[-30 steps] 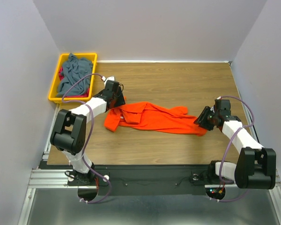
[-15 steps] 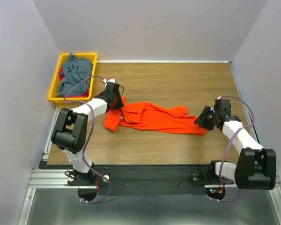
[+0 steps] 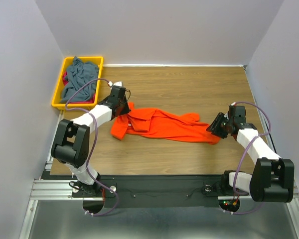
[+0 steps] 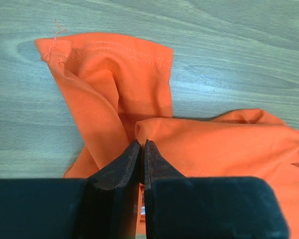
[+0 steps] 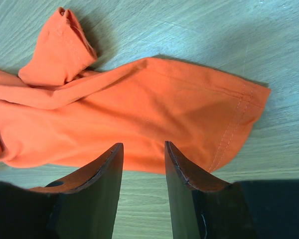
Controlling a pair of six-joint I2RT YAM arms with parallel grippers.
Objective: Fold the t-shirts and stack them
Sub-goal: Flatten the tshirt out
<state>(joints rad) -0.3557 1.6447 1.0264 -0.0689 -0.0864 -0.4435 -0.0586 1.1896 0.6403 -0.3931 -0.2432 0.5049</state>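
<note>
Wood-grain tabletop [image 3: 189,89] filling the middle ground, yellow plastic tray [image 3: 57,94] at its far left corner, pale grey walls [image 3: 159,30] on three sides, aluminium rail [image 3: 50,189] along the near edge.

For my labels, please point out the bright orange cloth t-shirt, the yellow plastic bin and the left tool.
bright orange cloth t-shirt [image 3: 169,128], top external view, its middle.
yellow plastic bin [image 3: 57,89], top external view, left rim.
left tool [image 4: 141,144], left wrist view, between fingertips.

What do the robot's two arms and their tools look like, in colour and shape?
The left arm and right arm have white links, bulky black joints and a looping purple cable. The left tool and right tool each have two black tapered fingers.
</note>
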